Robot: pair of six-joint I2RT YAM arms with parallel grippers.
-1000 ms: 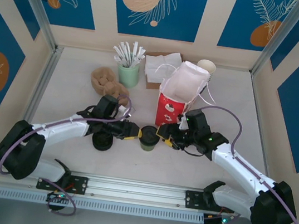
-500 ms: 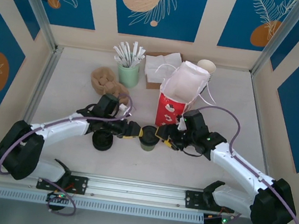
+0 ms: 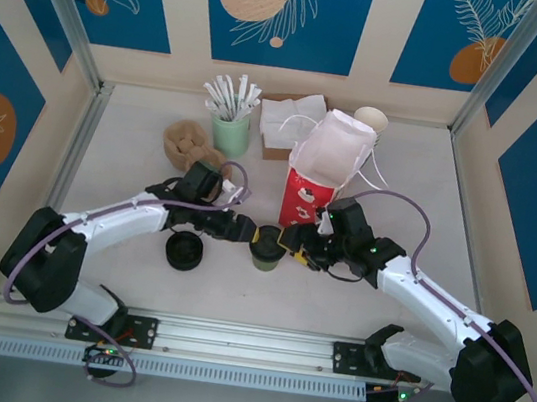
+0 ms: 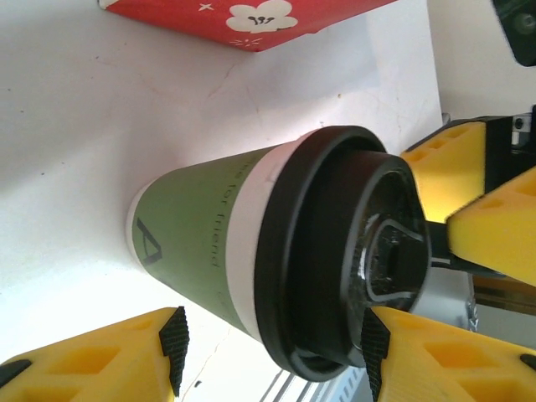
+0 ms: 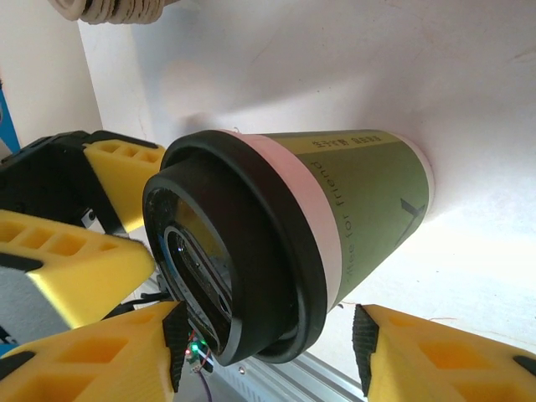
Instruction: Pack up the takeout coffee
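Note:
The takeout coffee (image 3: 265, 246), an olive-green paper cup with a black lid, stands on the table in front of the red-and-white bag (image 3: 319, 173). My left gripper (image 3: 247, 230) sits just left of it and my right gripper (image 3: 292, 244) just right of it. In the left wrist view the cup (image 4: 209, 243) lies ahead of my gripper (image 4: 272, 347); one pad is near the lid and the other stands clear. In the right wrist view the cup (image 5: 352, 201) sits between the open fingers of my gripper (image 5: 268, 339), with a gap on one side.
A low stack of black lids (image 3: 184, 249) lies below the left arm. At the back stand a green holder of white sticks (image 3: 229, 133), napkins (image 3: 291, 118), cream cups (image 3: 370, 120) and a brown pile (image 3: 192, 145). Walls close in three sides.
My left gripper's jaws have widened and the left arm has shifted slightly away from the lid stack. The cup and the right arm have barely moved.

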